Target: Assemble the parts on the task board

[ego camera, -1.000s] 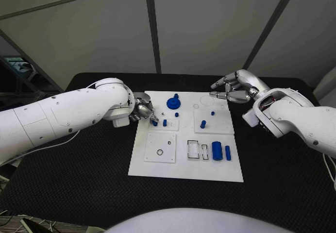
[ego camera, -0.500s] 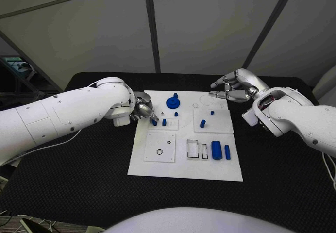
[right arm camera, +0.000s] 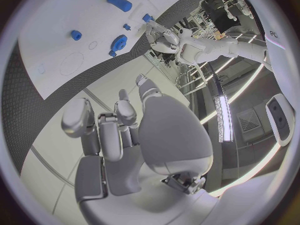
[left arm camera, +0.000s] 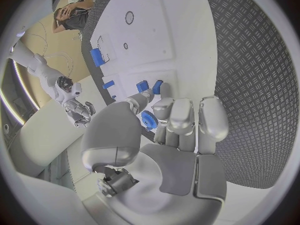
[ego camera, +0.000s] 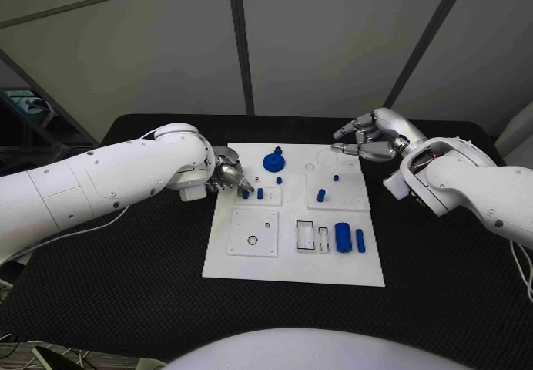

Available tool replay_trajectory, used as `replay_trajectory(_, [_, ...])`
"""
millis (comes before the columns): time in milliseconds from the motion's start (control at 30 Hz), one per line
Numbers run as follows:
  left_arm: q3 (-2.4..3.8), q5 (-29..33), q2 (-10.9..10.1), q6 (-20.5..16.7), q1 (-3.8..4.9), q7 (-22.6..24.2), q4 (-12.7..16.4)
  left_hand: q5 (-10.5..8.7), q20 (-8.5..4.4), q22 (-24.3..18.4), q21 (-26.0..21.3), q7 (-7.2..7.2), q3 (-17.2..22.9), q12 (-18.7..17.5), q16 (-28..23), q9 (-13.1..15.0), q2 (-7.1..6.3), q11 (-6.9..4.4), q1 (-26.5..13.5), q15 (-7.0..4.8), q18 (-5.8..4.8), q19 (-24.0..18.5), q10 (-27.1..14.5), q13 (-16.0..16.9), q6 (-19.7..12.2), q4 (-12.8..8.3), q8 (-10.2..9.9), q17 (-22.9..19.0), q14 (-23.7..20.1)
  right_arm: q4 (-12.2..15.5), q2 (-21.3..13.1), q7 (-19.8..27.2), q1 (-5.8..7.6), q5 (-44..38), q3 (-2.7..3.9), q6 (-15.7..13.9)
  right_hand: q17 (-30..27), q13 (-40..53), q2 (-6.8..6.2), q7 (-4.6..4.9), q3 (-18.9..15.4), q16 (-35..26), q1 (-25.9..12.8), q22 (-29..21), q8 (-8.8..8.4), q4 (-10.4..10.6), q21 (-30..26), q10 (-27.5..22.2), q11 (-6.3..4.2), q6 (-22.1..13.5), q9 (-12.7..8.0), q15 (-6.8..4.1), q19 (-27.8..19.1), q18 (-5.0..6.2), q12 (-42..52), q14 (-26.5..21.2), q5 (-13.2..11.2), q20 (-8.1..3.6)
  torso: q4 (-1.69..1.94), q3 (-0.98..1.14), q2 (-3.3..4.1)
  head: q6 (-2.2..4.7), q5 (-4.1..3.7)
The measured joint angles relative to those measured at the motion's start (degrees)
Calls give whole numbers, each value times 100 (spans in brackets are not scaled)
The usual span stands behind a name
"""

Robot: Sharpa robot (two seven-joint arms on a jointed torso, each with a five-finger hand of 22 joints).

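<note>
**Left hand at the board's edge, right hand hanging back**

We see the left hand with its fingertips at a small blue peg at the white board. The right hand hovers past the board's far corner, fingers curled together around nothing.

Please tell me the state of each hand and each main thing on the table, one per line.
Left silver hand: fingertips at a small blue peg, hold unclear.
Right silver hand: curled, holding nothing, beyond the board's far right corner.
White task board: flat on the black table.
Blue gear: on the board.
Blue cylinder: lying down.
</note>
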Motion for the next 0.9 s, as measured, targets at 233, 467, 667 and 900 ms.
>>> replay_trajectory(233, [-14, 0, -8, 3, -20, -60, -20, -12, -9, 22, 7, -6, -909, 50, 0, -34, -26, 6, -332, 0, -1, 8, -8, -6, 21, 327, 1, 6, 0, -1, -1, 0, 0, 0, 0, 1, 0, -14, 0, 0, 0, -22, 0, 0, 0, 0, 0, 0, 0, 0, 0, -21, 0, 0, 0, -21, 0, 0, 3, 0, -2, -1, -4])
replay_trajectory(467, [-16, 4, -37, -33, -23, -78, -13, -12, -9, -20, -42, -6, -1576, 65, 0, -77, 41, 45, -264, 0, -1, 8, -47, -28, 21, 453, 2, 5, 0, -3, -2, 0, 0, 0, 0, 1, 0, -14, 0, 0, 0, -22, 0, 0, 0, 0, 0, 0, 0, 0, 0, -21, 0, 0, 0, -21, 0, 0, 4, -1, -2, 12, -12])
replay_trajectory(667, [-11, 63, -99, -178, -24, -52, 11, -12, 42, -244, -270, 113, -1940, 26, 0, -146, 140, 118, -57, 0, -347, -128, -179, -124, -164, 474, -101, 5, -1, -5, -2, 0, 0, -1, 0, 1, 0, -14, 0, 0, 0, -21, 0, 0, 0, 0, 0, 0, 0, 0, 0, -22, 0, 0, 0, -21, 0, 0, 4, -2, -4, 20, -43])
replay_trajectory(900, [42, 121, -203, -367, -35, -24, 59, -11, 62, -270, -292, 133, -2171, 26, 0, -197, 190, 138, -7, 22, -342, -149, -199, -139, -203, 544, -162, 0, 21, -11, -2, 1, 0, -1, 0, 1, -1, -14, 0, 0, 0, -21, 0, 0, 0, 0, 0, 0, 0, 0, 1, -21, 0, 0, 0, -21, 0, 0, 4, -2, -3, 26, -46])
